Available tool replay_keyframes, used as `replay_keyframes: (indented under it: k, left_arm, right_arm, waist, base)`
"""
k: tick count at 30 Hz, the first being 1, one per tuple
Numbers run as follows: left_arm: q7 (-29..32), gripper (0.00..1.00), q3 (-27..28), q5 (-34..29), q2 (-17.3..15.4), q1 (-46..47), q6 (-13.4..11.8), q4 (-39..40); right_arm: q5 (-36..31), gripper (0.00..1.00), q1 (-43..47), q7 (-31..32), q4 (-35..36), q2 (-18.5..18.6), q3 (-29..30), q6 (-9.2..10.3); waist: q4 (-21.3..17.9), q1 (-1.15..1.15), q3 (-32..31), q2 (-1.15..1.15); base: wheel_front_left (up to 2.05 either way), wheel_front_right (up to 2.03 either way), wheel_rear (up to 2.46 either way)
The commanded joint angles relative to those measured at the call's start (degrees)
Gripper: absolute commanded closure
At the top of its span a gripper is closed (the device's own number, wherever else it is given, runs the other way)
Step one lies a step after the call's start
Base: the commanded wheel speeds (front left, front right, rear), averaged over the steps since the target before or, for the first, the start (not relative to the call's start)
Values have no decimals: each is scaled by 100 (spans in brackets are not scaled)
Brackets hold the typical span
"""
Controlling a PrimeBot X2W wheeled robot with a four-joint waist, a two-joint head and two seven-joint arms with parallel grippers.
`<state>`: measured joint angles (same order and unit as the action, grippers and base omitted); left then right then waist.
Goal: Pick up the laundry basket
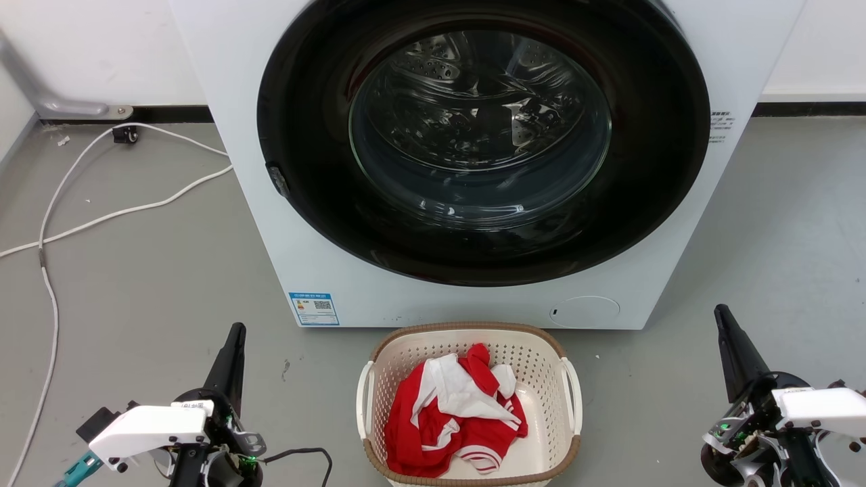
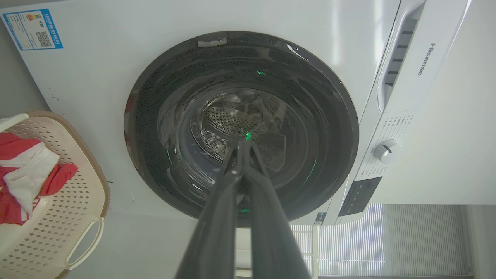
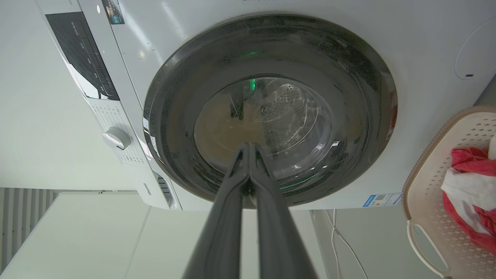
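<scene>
White washing machine [image 1: 676,223] stands far centre on the floor. Laundry basket [image 1: 467,327] sits just in front of it, near centre, w/ red & white cloth [image 1: 446,412] inside. Left hand [image 1: 237,333] & right hand [image 1: 722,319] flank the basket, well apart from it, both clenched, gripping nothing.

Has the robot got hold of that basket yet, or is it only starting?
Only starting. The laundry basket sits on the floor before the washing machine, red and white clothes inside. Nothing is in hand: left gripper and right gripper stand shut, apart from it on either side. Left to do: grasp it and lift.
</scene>
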<state>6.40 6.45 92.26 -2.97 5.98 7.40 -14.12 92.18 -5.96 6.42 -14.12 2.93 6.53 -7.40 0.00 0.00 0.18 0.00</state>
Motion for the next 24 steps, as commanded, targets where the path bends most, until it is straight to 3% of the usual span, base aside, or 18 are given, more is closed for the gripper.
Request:
replay_keyframes:
  k: [1, 21, 22, 24]
  left_arm:
    - [19, 100, 18, -27, 3, 64, 17, -8]
    - [21, 100, 20, -30, 4, 64, 18, -7]
    - [-1, 0, 1, -1, 1, 0, 0, 1]
    - [-7, 0, -16, 2, 15, -60, -7, -83]
  right_arm:
    - [-25, 100, -75, 14, -4, -7, 5, -17]
    - [-25, 100, -75, 14, -4, -7, 4, -17]
    - [-1, 0, 1, -2, 2, 0, -1, 0]
    - [0, 0, 67, -6, -81, -11, -7, 1]
  waist:
    - [0, 0, 0, 0]
    - [0, 0, 0, 0]
    - [0, 0, 0, 0]
    - [0, 0, 0, 0]
  base:
    - [0, 0, 0]
    - [0, 0, 0]
    - [0, 0, 0]
    - [0, 0, 0]
